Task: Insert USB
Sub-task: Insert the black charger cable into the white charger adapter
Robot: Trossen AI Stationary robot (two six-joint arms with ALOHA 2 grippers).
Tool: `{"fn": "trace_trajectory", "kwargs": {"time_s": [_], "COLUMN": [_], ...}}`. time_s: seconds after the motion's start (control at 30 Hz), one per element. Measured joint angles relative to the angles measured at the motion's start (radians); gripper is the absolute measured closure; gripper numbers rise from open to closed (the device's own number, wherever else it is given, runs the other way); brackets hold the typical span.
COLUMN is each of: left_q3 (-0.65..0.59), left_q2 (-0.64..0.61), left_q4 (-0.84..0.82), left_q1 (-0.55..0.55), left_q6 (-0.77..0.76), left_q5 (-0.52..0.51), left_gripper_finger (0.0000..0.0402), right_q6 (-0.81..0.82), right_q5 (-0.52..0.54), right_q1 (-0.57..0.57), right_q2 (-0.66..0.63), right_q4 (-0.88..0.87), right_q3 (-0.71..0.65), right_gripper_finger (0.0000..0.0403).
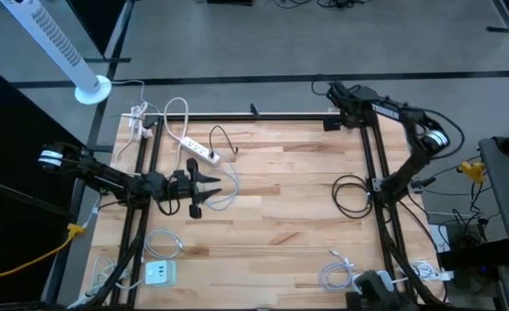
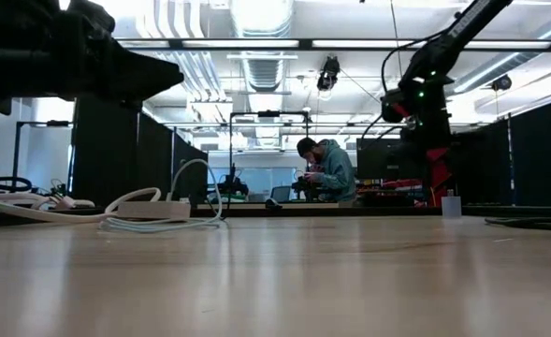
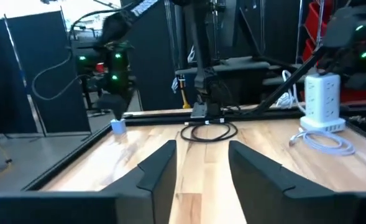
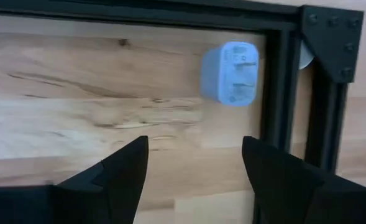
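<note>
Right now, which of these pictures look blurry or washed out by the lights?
Low view: ceiling lights glare white, the near table is soft, the close arm a dark blur. Right wrist view: the blue plug adapter is slightly blurred. Left wrist view: soft, with open fingers in shadow. High view: evenly lit.

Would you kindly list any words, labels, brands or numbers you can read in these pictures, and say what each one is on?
None can be read.
Blue wall charger: its plug face shows prongs and faint marks, too blurred to read.
White power strip: no legible print.
White upright multi-outlet tower: sockets only, no readable label.
Flat white charger: too small to tell.
</note>
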Motion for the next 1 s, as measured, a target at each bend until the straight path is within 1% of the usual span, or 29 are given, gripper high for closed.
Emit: {"fn": "trace_trajectory", "kwargs": {"time_s": [0.1,0.2,0.33,0.43,0.5,0.6,0.67,0.73,0.8,0.87,0.9,0.93,1.0], "left_q3": [0.000,0.000,0.000,0.000,0.000,0.021,0.048,0.076,0.103,0.124,0.136,0.146,0.157], "left_q2": [0.003,0.013,0.031,0.044,0.051,0.054,0.054,0.056,0.067,0.082,0.092,0.102,0.124], "left_q4": [-0.010,-0.022,-0.023,-0.023,-0.006,-0.006,-0.001,-0.002,-0.001,-0.009,-0.016,-0.023,-0.033], "left_q1": [0.000,0.000,0.000,0.000,0.001,0.001,0.002,0.002,0.002,0.002,0.002,0.002,0.002], "left_q6": [-0.040,-0.074,-0.086,-0.085,-0.065,-0.035,-0.018,0.000,0.007,0.007,0.006,0.004,-0.006], "left_q5": [0.001,0.006,0.006,0.006,-0.001,-0.006,-0.004,0.009,0.025,0.030,0.031,0.032,0.032], "left_gripper_finger": [0.0243,0.0228,0.0217,0.0217,0.0220,0.0229,0.0235,0.0241,0.0246,0.0250,0.0252,0.0254,0.0257], "right_q6": [-0.008,0.004,-0.051,-0.093,-0.114,-0.163,-0.207,-0.251,-0.266,-0.291,-0.308,-0.318,-0.325], "right_q5": [-0.016,-0.032,-0.041,-0.041,-0.039,-0.007,0.048,0.059,0.003,-0.099,-0.133,-0.162,-0.180], "right_q1": [-0.025,-0.028,-0.006,0.003,0.002,-0.016,-0.041,-0.086,-0.132,-0.173,-0.188,-0.199,-0.211], "right_q2": [0.048,0.083,0.076,0.068,0.067,0.095,0.135,0.192,0.264,0.339,0.376,0.412,0.485], "right_q4": [-0.067,-0.165,-0.293,-0.411,-0.465,-0.464,-0.469,-0.474,-0.501,-0.532,-0.555,-0.574,-0.578], "right_q3": [0.085,0.127,0.176,0.261,0.329,0.445,0.518,0.574,0.618,0.660,0.678,0.694,0.732], "right_gripper_finger": [0.0147,0.0136,0.0126,0.0124,0.0127,0.0138,0.0149,0.0160,0.0172,0.0182,0.0186,0.0189,0.0193]}}
